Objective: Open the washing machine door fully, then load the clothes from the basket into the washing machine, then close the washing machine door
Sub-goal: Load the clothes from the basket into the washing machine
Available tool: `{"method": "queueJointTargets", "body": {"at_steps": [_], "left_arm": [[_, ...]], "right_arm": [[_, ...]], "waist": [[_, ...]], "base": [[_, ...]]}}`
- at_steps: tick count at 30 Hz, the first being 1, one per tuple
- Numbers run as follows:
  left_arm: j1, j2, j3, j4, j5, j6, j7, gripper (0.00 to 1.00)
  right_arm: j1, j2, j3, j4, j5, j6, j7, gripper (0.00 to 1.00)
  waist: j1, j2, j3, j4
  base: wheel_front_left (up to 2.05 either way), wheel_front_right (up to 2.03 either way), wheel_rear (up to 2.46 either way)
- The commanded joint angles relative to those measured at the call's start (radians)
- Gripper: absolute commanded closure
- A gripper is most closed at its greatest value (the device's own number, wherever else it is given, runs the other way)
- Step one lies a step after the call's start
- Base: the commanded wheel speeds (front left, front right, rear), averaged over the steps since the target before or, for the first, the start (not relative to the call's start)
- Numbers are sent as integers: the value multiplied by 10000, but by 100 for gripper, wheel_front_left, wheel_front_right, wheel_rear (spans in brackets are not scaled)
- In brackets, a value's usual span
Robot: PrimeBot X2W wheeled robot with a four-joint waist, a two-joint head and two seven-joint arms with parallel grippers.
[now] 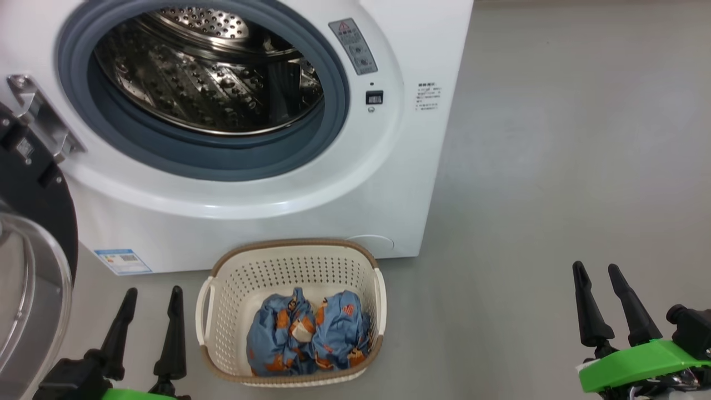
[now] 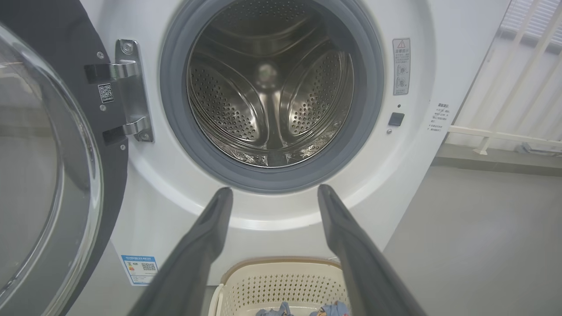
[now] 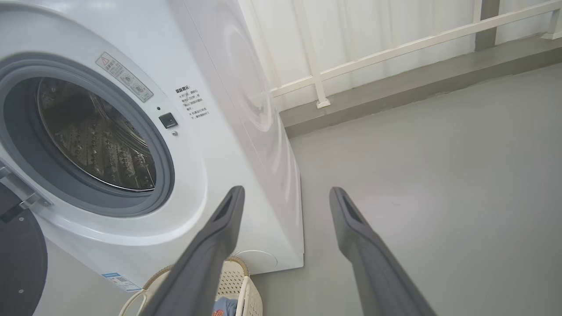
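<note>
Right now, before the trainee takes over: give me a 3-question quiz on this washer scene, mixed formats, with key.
1. True or false: the washing machine door stands open, on the robot's left of the drum.
2. Multiple choice: where are the clothes? A) in the drum B) in the basket C) hanging on the door
3. Fill in: the left hand and the right hand are both ____ and hold nothing.
Key: 1 true; 2 B; 3 open.
</note>
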Motion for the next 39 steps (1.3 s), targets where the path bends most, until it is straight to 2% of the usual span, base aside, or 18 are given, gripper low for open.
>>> {"method": "queueJointTargets", "body": {"at_steps": [1, 15, 21, 31, 39], "left_arm": [[-460, 258, 245, -208, -60, -21, -65, 0], [-387, 211, -67, -40, -275, -21, -65, 0], [-396, 124, -550, 314, -469, -21, -65, 0], [-1093, -201, -1232, 2208, -808, -21, -65, 0], [-2198, -99, -1789, 3806, -759, -21, -65, 0]], "right_arm": [[-408, -118, 140, -268, -61, 77, -122, 0], [-366, -103, 177, -242, -43, 77, -122, 0], [-398, -29, 221, -250, -58, 77, -122, 0], [-729, 161, 266, -344, -87, 77, -122, 0], [-1219, 316, 203, -486, -181, 77, -122, 0]], "waist": [[1, -1, 0, 7], [1, -1, -9, 144], [1, -1, 85, 138], [1, -1, 958, -55], [1, -1, 2067, -191]], "base": [[115, -115, 0], [31, -31, 0], [0, 0, 0], [0, 0, 0], [0, 0, 0]]}}
